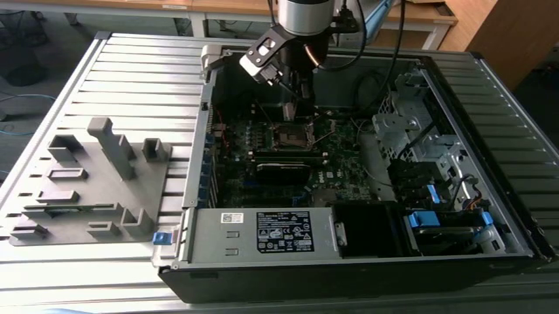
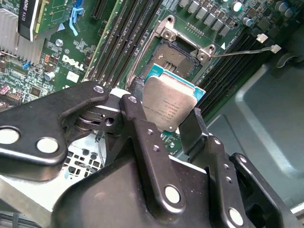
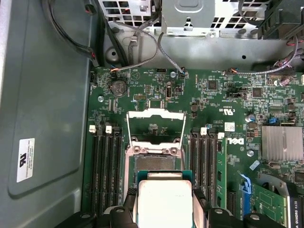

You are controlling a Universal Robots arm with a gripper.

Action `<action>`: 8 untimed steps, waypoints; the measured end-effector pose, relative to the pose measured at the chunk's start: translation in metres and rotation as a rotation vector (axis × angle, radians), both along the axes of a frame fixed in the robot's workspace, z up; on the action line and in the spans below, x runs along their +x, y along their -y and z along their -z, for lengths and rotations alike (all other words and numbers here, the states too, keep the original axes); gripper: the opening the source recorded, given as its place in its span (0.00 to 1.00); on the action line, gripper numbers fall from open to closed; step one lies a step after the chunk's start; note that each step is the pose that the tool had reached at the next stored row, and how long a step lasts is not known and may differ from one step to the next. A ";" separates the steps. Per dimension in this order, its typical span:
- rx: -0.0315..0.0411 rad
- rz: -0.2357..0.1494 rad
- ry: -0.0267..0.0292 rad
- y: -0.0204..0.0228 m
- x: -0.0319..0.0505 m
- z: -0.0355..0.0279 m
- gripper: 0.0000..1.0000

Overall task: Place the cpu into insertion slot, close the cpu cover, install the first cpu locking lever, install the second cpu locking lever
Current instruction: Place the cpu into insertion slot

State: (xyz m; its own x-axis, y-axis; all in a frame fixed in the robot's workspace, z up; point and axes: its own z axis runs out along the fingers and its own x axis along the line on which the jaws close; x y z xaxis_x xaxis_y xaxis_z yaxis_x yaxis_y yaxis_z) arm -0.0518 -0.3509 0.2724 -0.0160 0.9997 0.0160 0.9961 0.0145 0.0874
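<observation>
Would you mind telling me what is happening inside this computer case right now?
The robot arm's tool grips the cpu, a small square chip with a silvery-grey metal top, holding it close to the dark square insertion slot on the green board. The thin silvery cpu cover stands flipped open; the chip is not yet seated.

Open computer case (image 1: 349,280) on slatted table (image 1: 131,72), grey fixture (image 1: 91,196) beside it

Slatted metal table (image 1: 131,72), wooden desks (image 1: 235,6) behind
</observation>
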 end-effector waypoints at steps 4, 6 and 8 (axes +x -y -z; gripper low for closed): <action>0.0007 0.000 0.0010 -0.0001 0.0000 0.0008 0.54; 0.0004 0.000 0.0042 0.0000 -0.0003 0.0022 0.54; 0.0005 0.000 0.0096 0.0000 -0.0008 0.0045 0.54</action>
